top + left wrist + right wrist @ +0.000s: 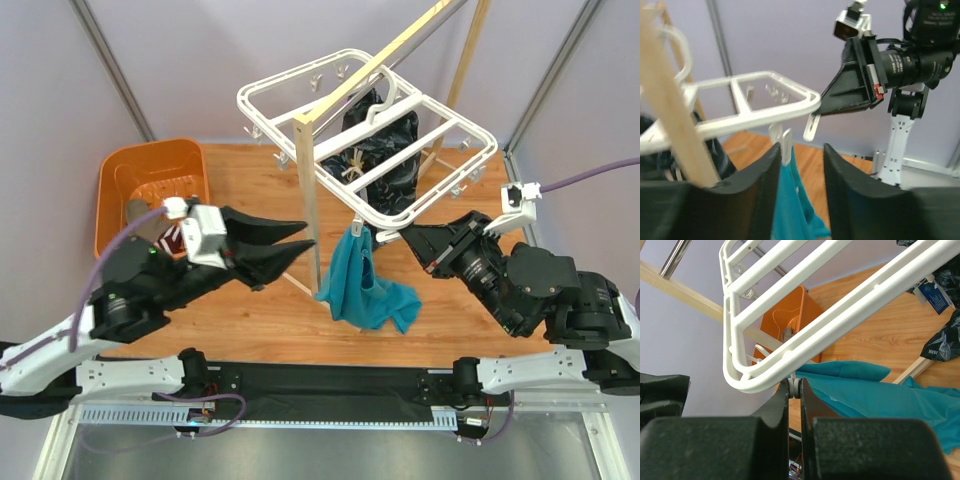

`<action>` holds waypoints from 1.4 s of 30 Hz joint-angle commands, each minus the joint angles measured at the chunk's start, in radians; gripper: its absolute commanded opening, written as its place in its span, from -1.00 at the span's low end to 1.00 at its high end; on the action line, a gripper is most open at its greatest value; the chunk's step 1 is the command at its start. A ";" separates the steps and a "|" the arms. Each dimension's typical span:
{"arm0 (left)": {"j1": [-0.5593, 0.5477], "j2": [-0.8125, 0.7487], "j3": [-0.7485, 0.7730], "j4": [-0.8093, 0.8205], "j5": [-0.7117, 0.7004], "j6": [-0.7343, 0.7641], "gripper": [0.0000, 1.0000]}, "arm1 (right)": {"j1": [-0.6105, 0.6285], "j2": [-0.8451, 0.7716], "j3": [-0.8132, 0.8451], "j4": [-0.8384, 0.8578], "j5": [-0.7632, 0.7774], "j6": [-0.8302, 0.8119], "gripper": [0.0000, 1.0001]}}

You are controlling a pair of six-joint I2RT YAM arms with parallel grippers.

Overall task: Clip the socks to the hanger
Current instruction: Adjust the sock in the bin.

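Observation:
The white hanger (420, 205) hangs from a wooden rack at the back middle. My right gripper (388, 235) is shut on a small white clip (801, 388) under the hanger's near corner (747, 377). My left gripper (300, 238) is open and empty, just left of that corner. In the left wrist view its fingers (760, 175) stand either side of a teal cloth (790, 205) hanging from a clip (785, 142). A taupe sock (136, 211) with a striped cuff (172, 238) lies in the orange basket (150, 165), partly hidden by my left wrist.
The teal cloth (362, 285) hangs from the hanger's near corner down to the wooden table (250, 190). A black patterned garment (385, 140) hangs under the hanger's middle. A wooden upright (310, 200) stands next to my left fingertips. Purple walls enclose the table.

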 commanded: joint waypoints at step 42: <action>1.422 0.417 0.039 -0.449 -0.073 -0.522 0.06 | 0.002 -0.224 -0.434 0.268 -0.014 -0.204 -1.00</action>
